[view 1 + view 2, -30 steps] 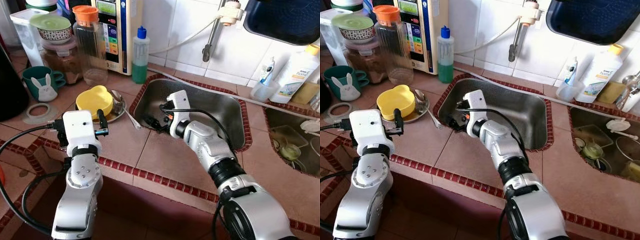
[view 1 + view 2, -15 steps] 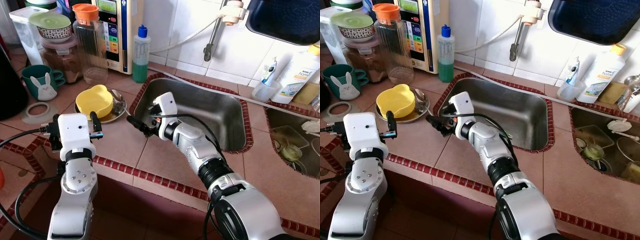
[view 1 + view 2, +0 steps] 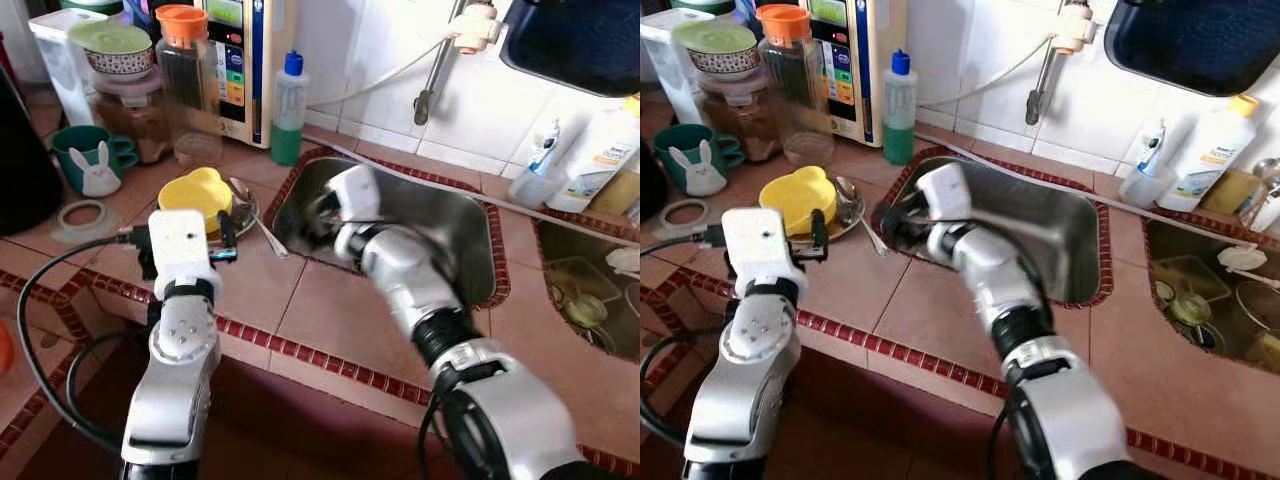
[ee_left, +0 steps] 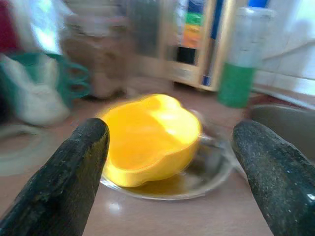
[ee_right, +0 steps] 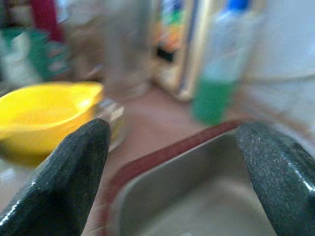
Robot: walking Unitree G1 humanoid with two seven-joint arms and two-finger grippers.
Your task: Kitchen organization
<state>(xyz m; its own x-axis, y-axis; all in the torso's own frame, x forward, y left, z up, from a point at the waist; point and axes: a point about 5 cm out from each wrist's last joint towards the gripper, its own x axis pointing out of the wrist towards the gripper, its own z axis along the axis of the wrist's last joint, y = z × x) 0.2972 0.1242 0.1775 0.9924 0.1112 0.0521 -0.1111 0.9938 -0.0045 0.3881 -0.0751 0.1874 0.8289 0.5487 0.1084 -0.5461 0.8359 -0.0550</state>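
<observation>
Now the left gripper [image 4: 170,162] is hovering over the tiled counter [image 3: 330,310], its rough black fingers spread wide and empty, facing a glossy yellow lobed bowl [image 3: 195,192] sitting on a shiny metal plate [image 3: 243,215] beside a spoon [image 3: 258,213]. Blurred, the right gripper [image 5: 172,167] is gaping empty over the steel sink [image 3: 455,215] rim.

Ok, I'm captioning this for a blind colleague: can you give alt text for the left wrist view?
The left gripper, its two black fingers spread wide, faces a yellow bowl sitting on a shallow metal plate on the brown tiled counter. Blurred behind: a green-filled bottle and a teal mug.
</observation>
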